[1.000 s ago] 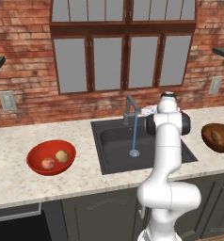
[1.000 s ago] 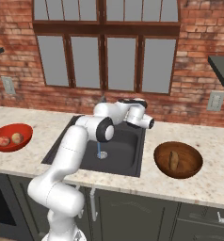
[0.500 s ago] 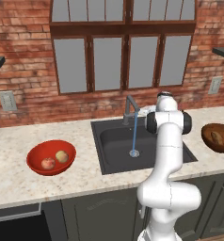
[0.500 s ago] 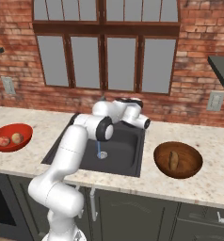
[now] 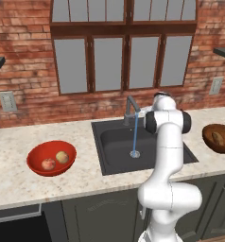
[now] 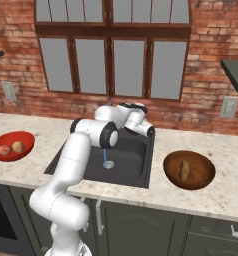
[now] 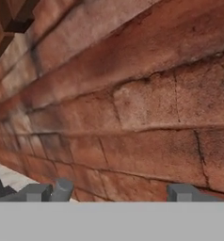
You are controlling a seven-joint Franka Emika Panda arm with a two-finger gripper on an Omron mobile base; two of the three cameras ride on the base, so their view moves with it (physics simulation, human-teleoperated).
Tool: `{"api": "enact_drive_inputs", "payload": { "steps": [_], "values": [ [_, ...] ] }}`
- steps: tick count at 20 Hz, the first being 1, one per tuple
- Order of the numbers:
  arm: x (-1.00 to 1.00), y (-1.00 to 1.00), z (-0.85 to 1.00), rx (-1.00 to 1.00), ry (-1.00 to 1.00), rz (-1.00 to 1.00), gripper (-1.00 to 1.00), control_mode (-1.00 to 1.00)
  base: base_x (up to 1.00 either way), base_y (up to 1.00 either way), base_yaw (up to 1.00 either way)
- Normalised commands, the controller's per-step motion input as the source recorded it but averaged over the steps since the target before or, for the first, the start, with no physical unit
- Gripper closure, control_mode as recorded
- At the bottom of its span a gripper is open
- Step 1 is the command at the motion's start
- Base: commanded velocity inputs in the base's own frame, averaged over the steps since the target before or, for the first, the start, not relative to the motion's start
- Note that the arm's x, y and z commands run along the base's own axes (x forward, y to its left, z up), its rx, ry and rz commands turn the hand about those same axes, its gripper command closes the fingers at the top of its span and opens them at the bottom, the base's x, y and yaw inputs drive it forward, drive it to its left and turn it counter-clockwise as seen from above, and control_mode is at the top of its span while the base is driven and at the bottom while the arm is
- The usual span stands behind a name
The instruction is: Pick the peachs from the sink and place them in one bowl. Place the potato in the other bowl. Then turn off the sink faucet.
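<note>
Glossy red bowl (image 5: 51,158), dark brown bowl (image 6: 189,170), red-brick wall (image 7: 132,108).

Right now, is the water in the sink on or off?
On. A thin blue stream of water runs from the faucet spout straight down to the drain in the sink.

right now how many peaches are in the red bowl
2. Both lie in the red bowl left of the sink: the reddish peach toward its front, the yellow-orange peach just beside it.
</note>
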Motion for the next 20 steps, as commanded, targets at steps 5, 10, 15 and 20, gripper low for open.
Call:
{"api": "enact_drive_inputs", "payload": {
  "steps": [5, 10, 15, 20],
  "values": [
    [0.55, -0.03, -0.23, 0.02, 0.00, 0.20, -1.00, -1.00, 0.00, 0.00, 0.00],
    [0.40, 0.00, -0.21, 0.00, 0.00, 0.31, -1.00, -1.00, 0.00, 0.00, 0.00],
    [0.35, 0.00, -0.19, 0.00, 0.00, 0.33, -1.00, -1.00, 0.00, 0.00, 0.00],
    [0.34, 0.00, -0.22, 0.00, 0.00, 0.29, 1.00, -1.00, 0.00, 0.00, 0.00]
  ]
}}
